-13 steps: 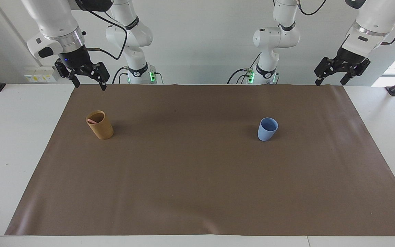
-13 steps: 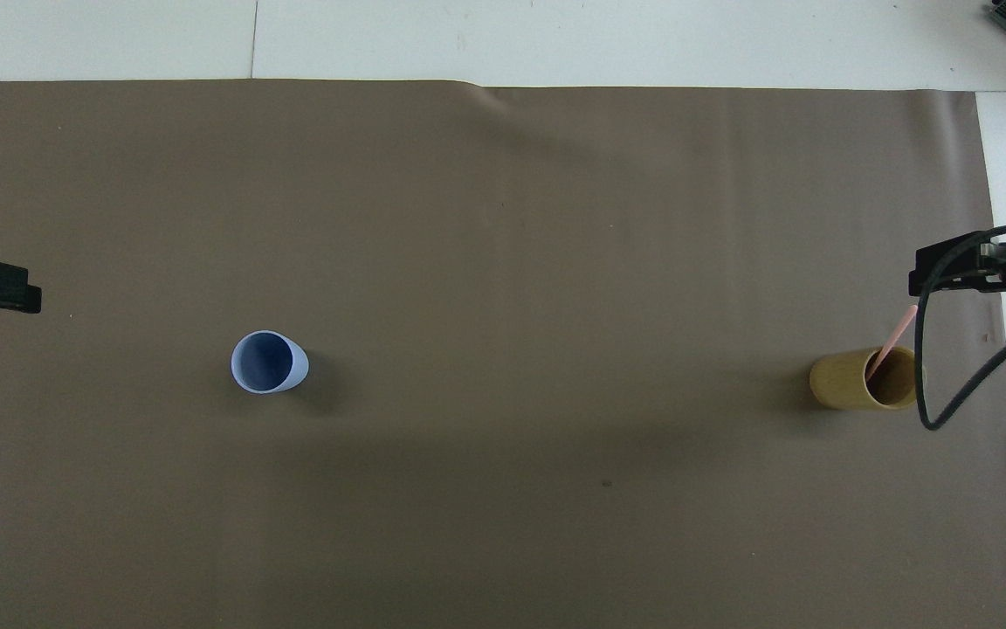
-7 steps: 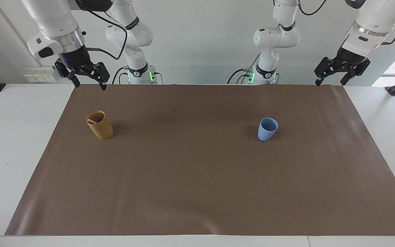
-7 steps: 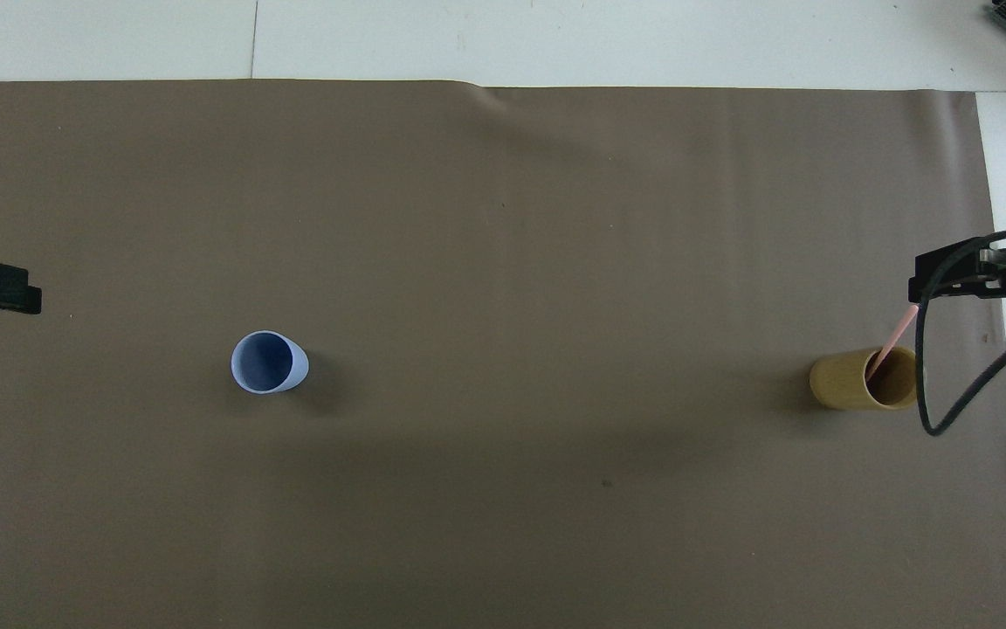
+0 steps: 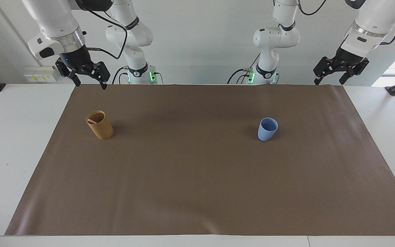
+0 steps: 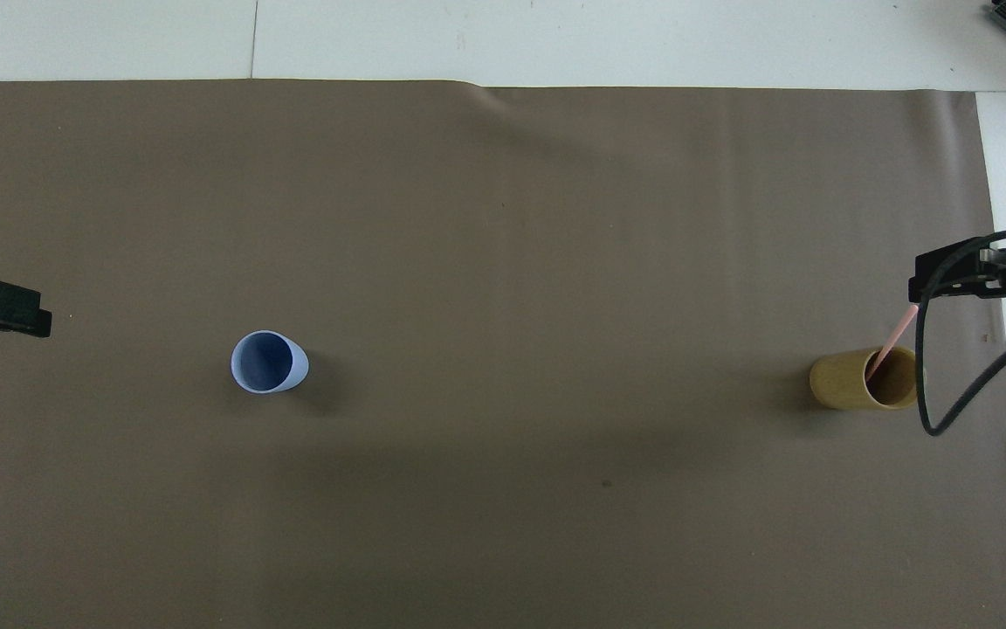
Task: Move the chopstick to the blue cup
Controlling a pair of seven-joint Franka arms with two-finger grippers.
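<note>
Facing view: the chopstick [image 5: 91,121] leans inside the tan cup [image 5: 100,125]. Well apart from the tan cup stands the blue cup [image 5: 267,129]. Both the right gripper [image 5: 88,83] and left gripper [image 5: 328,80] hang high with fingers spread, holding nothing.

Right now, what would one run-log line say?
chopstick: in tan cup | blue cup: empty | right gripper: open, raised near tan cup | left gripper: open, waiting

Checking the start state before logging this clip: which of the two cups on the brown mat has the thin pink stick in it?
The taller tan-brown cup, toward the right arm's end, holds the thin pink chopstick; the small light-blue tapered cup shows none.
</note>
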